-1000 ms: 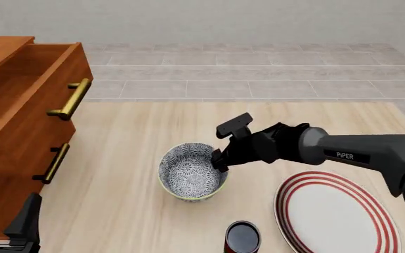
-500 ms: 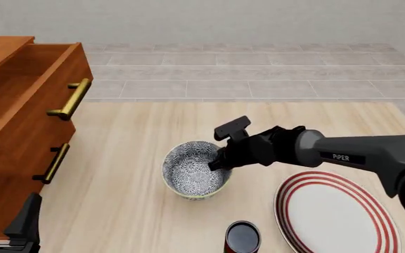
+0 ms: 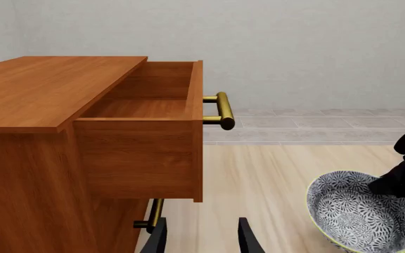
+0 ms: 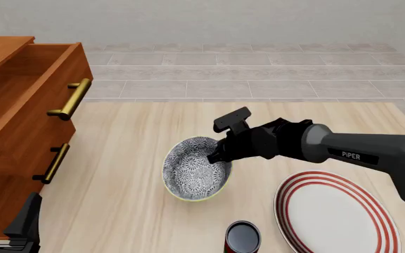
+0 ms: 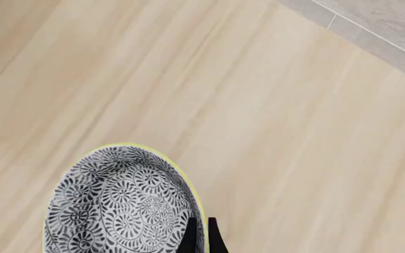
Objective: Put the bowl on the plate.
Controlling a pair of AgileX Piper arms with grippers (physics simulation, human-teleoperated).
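Two fingers of my right gripper (image 4: 217,156) are pinched onto the rim of the deep grey-and-white floral bowl with the yellowish edge (image 4: 195,175), one inside the wall, one outside. The bowl sits near the middle of the pale wooden table (image 4: 132,137), tipped toward the near edge, so I judge it partly lifted. It looks rigid and glazed (slippery at that thin rim, I'd guess), and a one-sided hold will let it swing. The right arm reaches in low from the right edge, wrist angled down. The large white plate with red rings (image 4: 337,213) waits by the near right corner, well apart from the bowl. My left gripper (image 3: 201,235) idles spread wide beside the brown wooden drawer cabinet (image 3: 83,132).
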